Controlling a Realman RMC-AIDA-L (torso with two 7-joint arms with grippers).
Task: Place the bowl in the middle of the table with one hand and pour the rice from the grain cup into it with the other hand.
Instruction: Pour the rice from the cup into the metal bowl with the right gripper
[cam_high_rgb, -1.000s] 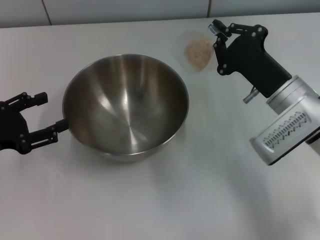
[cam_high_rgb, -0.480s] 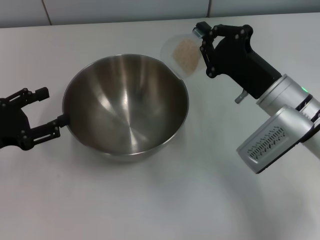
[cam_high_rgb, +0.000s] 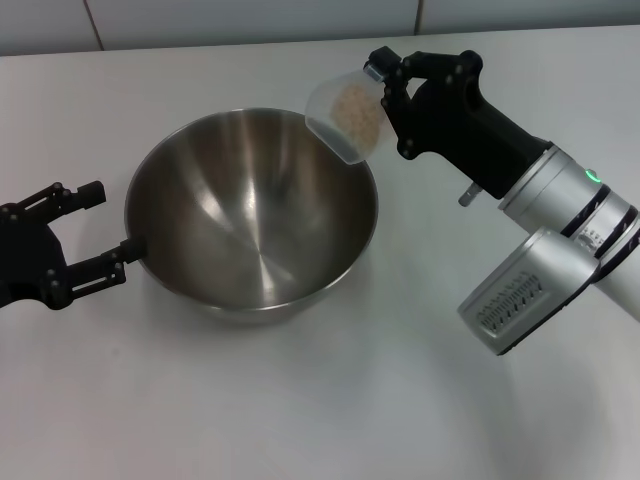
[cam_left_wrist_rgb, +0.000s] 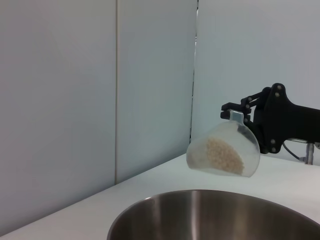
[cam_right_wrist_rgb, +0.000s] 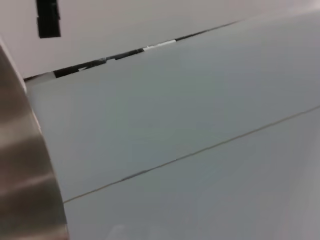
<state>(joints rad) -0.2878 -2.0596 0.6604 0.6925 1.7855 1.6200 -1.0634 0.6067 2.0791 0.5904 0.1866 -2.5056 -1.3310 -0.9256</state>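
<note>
One end effector (cam_high_rgb: 385, 85) tilting grain cup (cam_high_rgb: 345, 120) bowlward.

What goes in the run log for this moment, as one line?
phase: pre-pour | right gripper: shut on clear plastic grain cup, tilted over steel bowl rim | rice: in cup | left gripper: open beside bowl

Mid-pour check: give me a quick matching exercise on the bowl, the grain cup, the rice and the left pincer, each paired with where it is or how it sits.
Things:
1. bowl
2. grain cup
3. rice
4. left pincer

States:
A. inside the tilted cup
B. open, beside the bowl's rim
C. resting on the table, nothing in it
D. held tilted over the bowl's rim by the right pincer

Pairs: 1-C, 2-D, 3-A, 4-B
</note>
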